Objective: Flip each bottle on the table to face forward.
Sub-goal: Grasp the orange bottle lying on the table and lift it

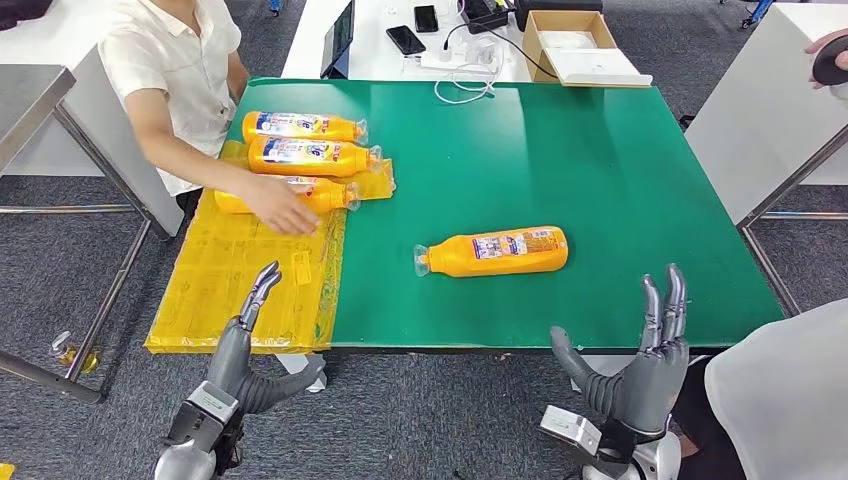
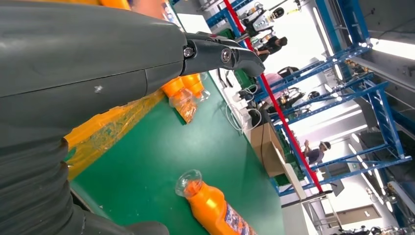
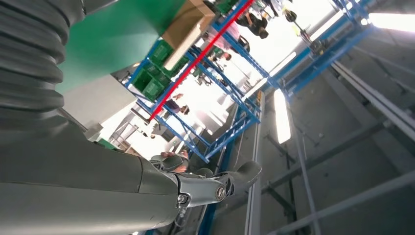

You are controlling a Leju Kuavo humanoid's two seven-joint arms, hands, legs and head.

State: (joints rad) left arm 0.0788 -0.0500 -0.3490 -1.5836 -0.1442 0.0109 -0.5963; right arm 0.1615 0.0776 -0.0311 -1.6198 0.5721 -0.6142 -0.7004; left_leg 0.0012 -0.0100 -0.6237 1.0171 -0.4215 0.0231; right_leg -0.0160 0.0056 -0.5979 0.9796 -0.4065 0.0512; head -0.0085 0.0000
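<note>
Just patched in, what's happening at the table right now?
Both robot hands, left hand and right hand, hover open at the near edge of the green table, holding nothing. One orange bottle lies on its side alone mid-table. A person's hand rests on one of three bottles over the yellow sheet.

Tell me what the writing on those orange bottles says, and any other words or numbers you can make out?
None can be read.
Lone orange plastic bottle lying on the green table: its blue and white label is printed, but too small and blurred.
Three orange plastic bottles on the yellow sheet: labels blurred too.
Open cardboard box and black phones: no text visible.
</note>
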